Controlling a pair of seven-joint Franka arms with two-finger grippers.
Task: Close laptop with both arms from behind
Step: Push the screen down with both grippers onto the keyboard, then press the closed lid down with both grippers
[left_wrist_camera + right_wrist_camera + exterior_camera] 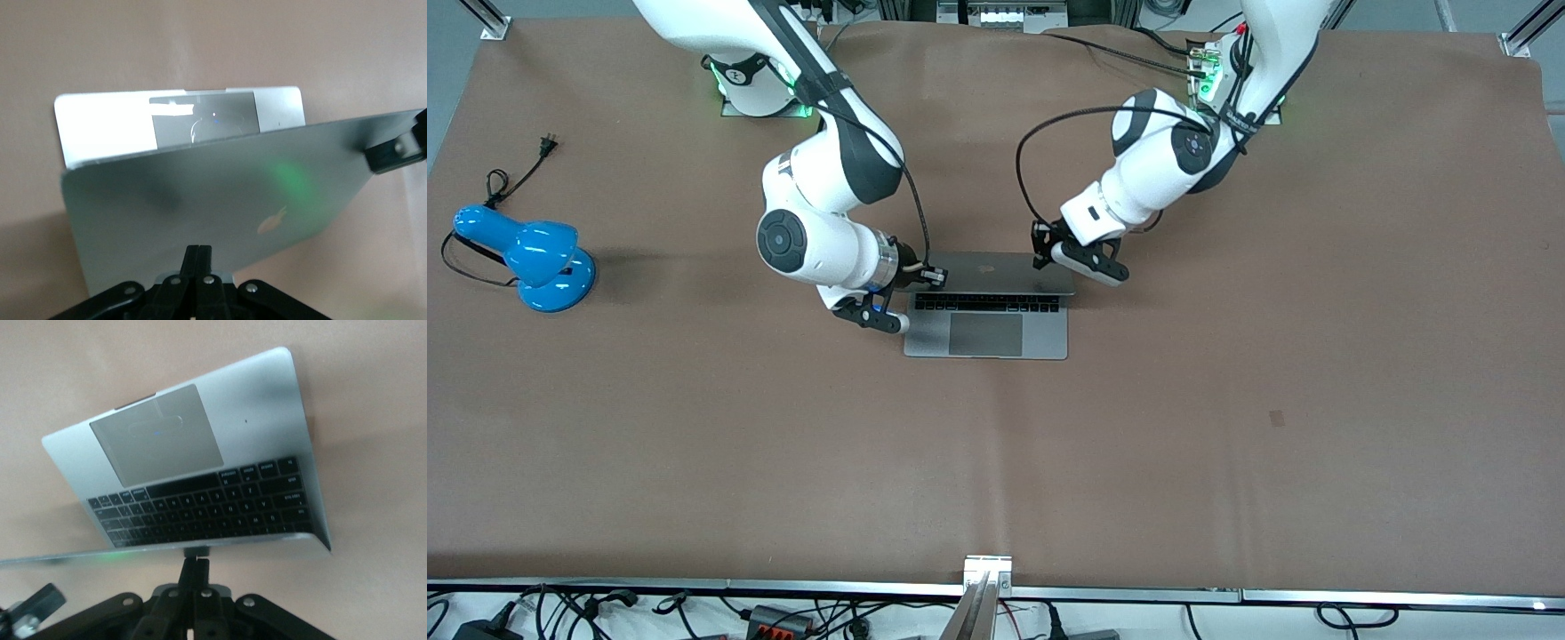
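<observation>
The silver-grey laptop (996,271) lies mid-table, its lid tilted partway down over the black keyboard (987,302) and grey trackpad (985,335). My right gripper (935,277) is shut, fingertips against the lid's top edge at the corner toward the right arm's end. In the right wrist view the shut gripper (197,561) touches the lid edge (133,553) above the keyboard (207,507). My left gripper (1040,253) is shut against the lid's back near the other corner. In the left wrist view it (199,257) presses the lid (200,200) beside the apple logo (273,220).
A blue desk lamp (534,258) with a black cord and plug (547,144) stands toward the right arm's end of the brown table cover (996,462). An aluminium rail bracket (987,569) sits at the table edge nearest the front camera.
</observation>
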